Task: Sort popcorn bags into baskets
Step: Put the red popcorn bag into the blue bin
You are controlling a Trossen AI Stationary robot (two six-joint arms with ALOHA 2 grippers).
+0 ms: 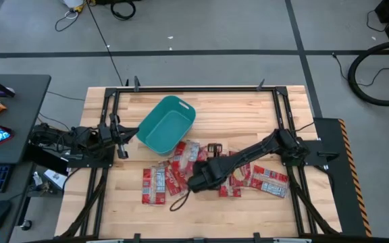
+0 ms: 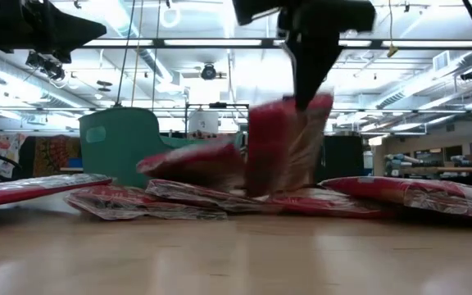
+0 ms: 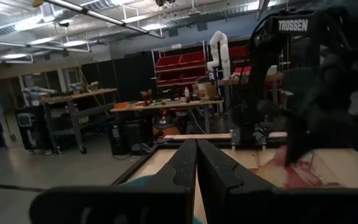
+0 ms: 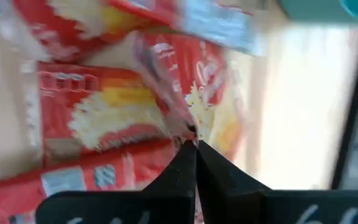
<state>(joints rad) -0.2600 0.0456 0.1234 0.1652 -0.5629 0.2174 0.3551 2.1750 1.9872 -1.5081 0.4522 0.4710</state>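
Note:
Several red popcorn bags [image 1: 157,183] lie flat in a loose pile across the middle of the table. The teal basket [image 1: 167,125] stands behind them toward the far left, and shows in the low view as the basket [image 2: 125,139]. My right gripper [image 1: 194,181] has reached over the pile and is shut on one bag [image 2: 285,147], which stands upright under it. My left gripper [image 1: 121,138] waits shut at the table's left side beside the basket, touching nothing; its fingers [image 3: 196,163] show closed in its wrist view. My right gripper [image 4: 191,144] pinches the upper edge [image 4: 182,124] of one popcorn bag between its two fingertips, coming from above and pointing down. The bag [image 2: 285,147] hangs upright below the fingers. Its lower edge [image 2: 273,193] reaches the pile; whether it is clear I cannot tell.
Other bags lie to the right [image 1: 269,179] and under the right arm [image 1: 238,177]. A dark cord loop [image 1: 177,201] hangs from the right arm near the pile. Bare wood shows along the near edge [image 1: 201,219]. A desk [image 1: 19,101] with a keyboard stands off the table's left.

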